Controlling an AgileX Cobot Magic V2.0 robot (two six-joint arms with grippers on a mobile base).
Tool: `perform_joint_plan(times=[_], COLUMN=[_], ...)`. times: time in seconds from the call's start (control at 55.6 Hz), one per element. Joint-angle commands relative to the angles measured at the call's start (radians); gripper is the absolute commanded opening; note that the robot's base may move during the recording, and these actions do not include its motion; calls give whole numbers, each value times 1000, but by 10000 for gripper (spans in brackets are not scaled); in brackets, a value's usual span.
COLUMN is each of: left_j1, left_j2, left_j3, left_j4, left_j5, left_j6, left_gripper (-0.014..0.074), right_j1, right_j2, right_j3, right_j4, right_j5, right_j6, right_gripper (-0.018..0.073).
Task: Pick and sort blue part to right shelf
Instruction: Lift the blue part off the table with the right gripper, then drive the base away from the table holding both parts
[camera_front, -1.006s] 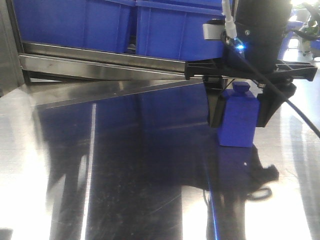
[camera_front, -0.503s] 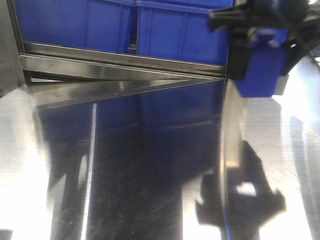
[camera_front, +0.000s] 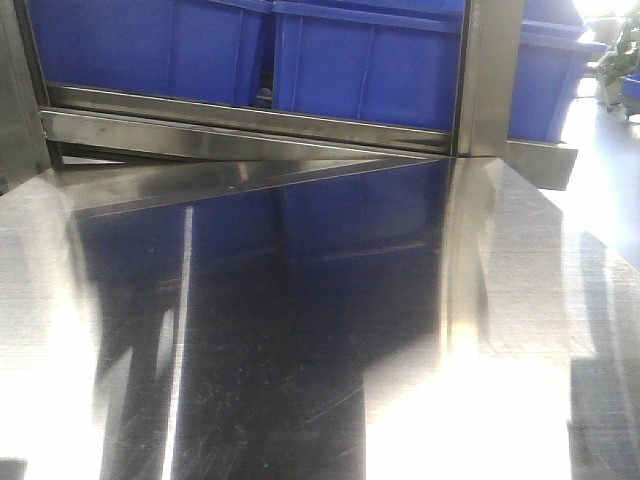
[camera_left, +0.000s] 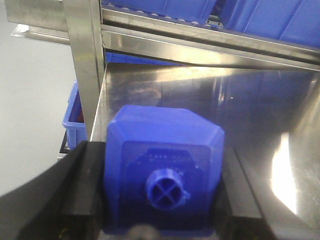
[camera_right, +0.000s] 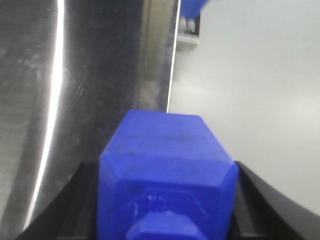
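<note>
Two blue parts: blue part (camera_left: 165, 145) pinched in left end effector (camera_left: 162, 192) near a steel post (camera_left: 85, 65), second blue part (camera_right: 165, 150) pinched in right end effector (camera_right: 165, 205) over the bench (camera_right: 100, 75) edge. Far side, the right shelf (camera_front: 250, 125) carries three blue bins (camera_front: 370, 65).

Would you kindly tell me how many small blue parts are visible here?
2. One blue part is clamped in the left tool, a second blue part in the right tool. The front view shows none; others may be hidden.

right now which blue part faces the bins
The blue part in the left gripper: bins and shelf rail lie beyond it. The part in the right gripper faces table edge and floor.
</note>
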Motion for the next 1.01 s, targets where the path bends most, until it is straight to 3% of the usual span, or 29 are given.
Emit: perform_joint_plan(times=[0.0, 0.18, 0.413, 0.719, 0.988], left_j1=[-5, -5, -5, -5, -5], left_j2=[-10, -64, -207, -392, -434], left_j3=[-29, -24, 39, 106, 106], left_j4=[-14, -14, -14, -14, -14], left_j5=[-67, -60, -61, -36, -47], left_j6=[-8, 28, 40, 40, 40], left_gripper=[230, 230, 230, 230, 230], right_j1=[-7, -7, -7, -7, -7], right_j2=[-129, -340, -580, -820, -874], right_j3=[51, 207, 335, 366, 366], right_j4=[-33, -45, -61, -61, -65], right_j5=[-127, -243, -293, -340, -359], right_j6=[-20, -21, -21, -21, -21], right_gripper=[165, 165, 165, 165, 165])
